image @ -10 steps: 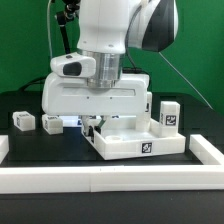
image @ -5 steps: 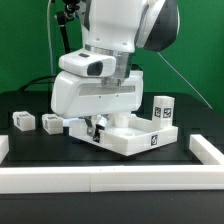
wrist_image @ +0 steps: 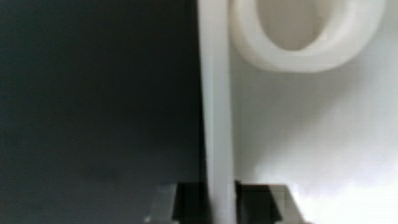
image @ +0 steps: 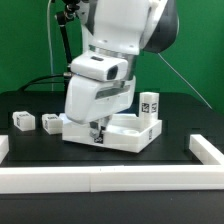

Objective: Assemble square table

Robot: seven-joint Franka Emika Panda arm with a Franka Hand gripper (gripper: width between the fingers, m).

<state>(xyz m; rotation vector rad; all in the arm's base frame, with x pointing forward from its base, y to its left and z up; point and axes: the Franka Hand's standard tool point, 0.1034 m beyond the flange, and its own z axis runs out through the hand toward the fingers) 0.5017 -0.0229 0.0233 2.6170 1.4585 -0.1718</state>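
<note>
We see gripper (image: pixel 97 131) clamped shut on thin edge of square table slab (image: pixel 128 138). Slab sits on black tabletop (image: pixel 30 140). Tagged leg (image: pixel 150 103) stands upright at slab's corner, probably resting on it. Loose leg (image: pixel 22 120) and second loose leg (image: pixel 50 123) lie toward exterior view's left.

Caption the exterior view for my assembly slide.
Arm, jaws shut on the tabletop rim; one leg upright at its corner, loose legs at the exterior view's left.
</note>
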